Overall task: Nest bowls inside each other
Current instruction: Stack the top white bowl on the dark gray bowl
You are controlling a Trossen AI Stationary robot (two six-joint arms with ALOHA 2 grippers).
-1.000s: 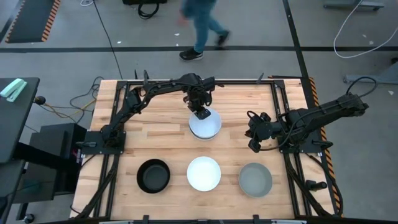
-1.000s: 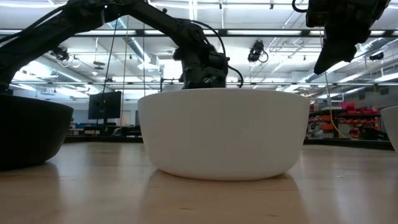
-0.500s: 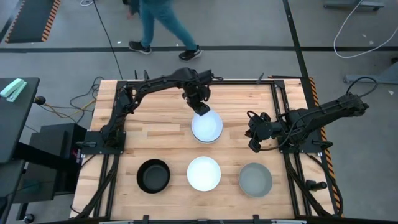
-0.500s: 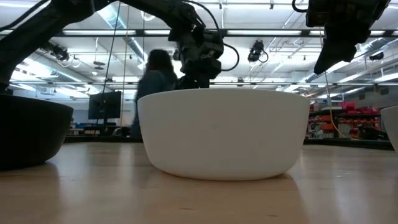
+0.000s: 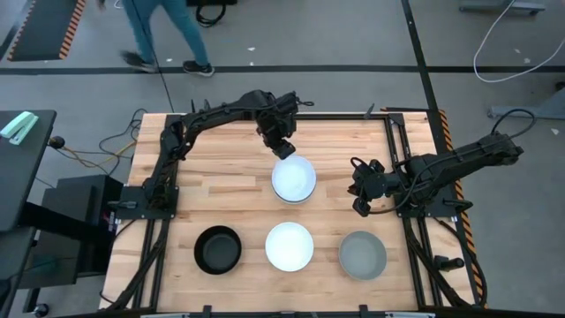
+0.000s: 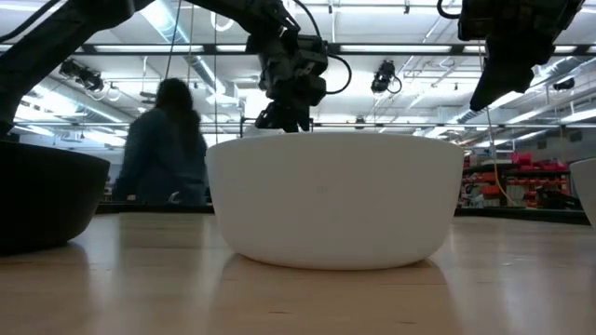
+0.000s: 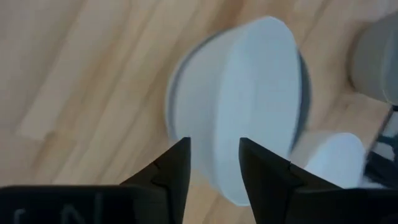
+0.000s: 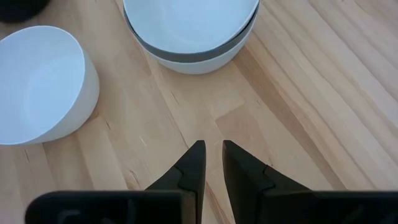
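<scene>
Three bowls sit nested as a stack (image 5: 293, 179) at mid table: white on top, dark grey in the middle, white at the bottom (image 8: 189, 31). Along the near edge stand a black bowl (image 5: 218, 250), a white bowl (image 5: 290, 246) and a light grey bowl (image 5: 363, 255), each on its base. My left gripper (image 5: 282, 147) holds the top white bowl by its far rim, with the stack (image 7: 249, 106) showing past its fingers. My right gripper (image 5: 361, 208) waits right of the stack, raised, its fingers (image 8: 213, 149) open by a narrow gap.
Bare wooden table lies between the stack and the near row, and left of the stack. Metal arm mounts (image 5: 146, 199) flank both table sides. A person (image 6: 163, 144) walks on the floor beyond the far edge.
My left gripper has lifted the top white bowl's far rim, rising straight up. The top bowl has shifted slightly toward the near right and now is tilted, its far side raised above the stack. The person has walked leftward behind the table.
</scene>
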